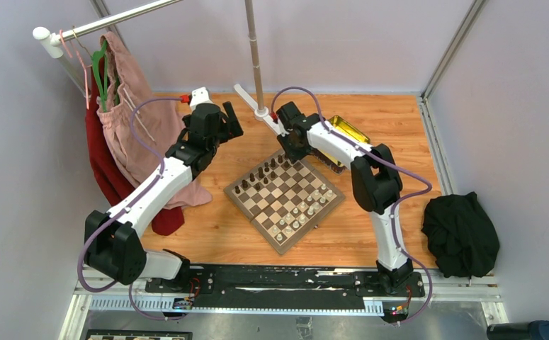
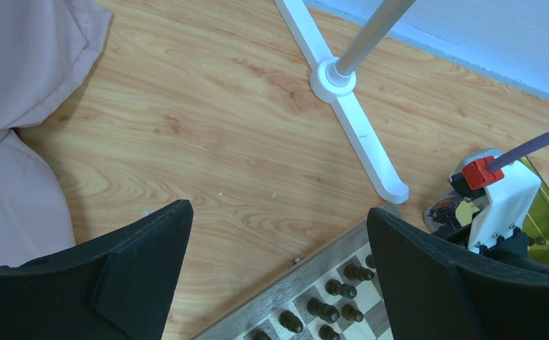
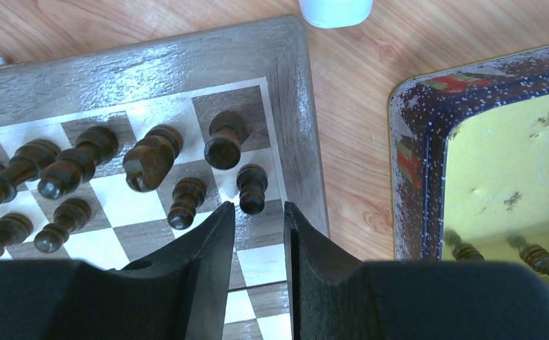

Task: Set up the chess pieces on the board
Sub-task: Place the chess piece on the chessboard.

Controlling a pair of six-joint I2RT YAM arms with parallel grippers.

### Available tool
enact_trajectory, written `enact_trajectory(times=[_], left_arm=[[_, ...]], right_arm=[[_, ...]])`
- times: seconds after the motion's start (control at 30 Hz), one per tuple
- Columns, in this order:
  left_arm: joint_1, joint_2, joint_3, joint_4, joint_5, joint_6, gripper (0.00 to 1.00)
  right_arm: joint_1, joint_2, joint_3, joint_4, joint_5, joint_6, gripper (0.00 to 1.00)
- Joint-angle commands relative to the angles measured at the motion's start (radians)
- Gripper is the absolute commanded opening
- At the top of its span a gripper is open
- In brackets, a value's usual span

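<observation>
The right end effector (image 3: 259, 207) is seen released, nothing gripped. A dark pawn (image 3: 251, 188) is parked on the board (image 3: 296, 85) just ahead of its fingertips, with the tin (image 3: 413, 142) off to its right. The left end effector (image 2: 278, 210) is spread wide too, nothing held.

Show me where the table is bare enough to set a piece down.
The table is bare along the near side, between the board and the mounting rail, and at the far right beyond the tin. The board's middle ranks are free. Crowded: its far corner, among dark pieces, tin and stand foot.
</observation>
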Motion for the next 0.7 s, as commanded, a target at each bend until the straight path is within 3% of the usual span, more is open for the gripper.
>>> enact_trajectory(times=[0.0, 0.33, 0.67], left_arm=[[-0.001, -0.002, 0.037, -0.019, -0.014, -0.001, 1.0], [-0.003, -0.018, 0.04, -0.046, -0.036, 0.011, 1.0], [-0.011, 0.045, 0.098, -0.045, -0.013, 0.026, 1.0]], right_arm=[[0.021, -0.073, -0.026, -0.033, 0.006, -0.007, 0.36], [0.009, -0.208, -0.072, -0.031, 0.072, 0.023, 0.36], [-0.127, -0.303, -0.162, -0.01, 0.166, 0.093, 0.38]])
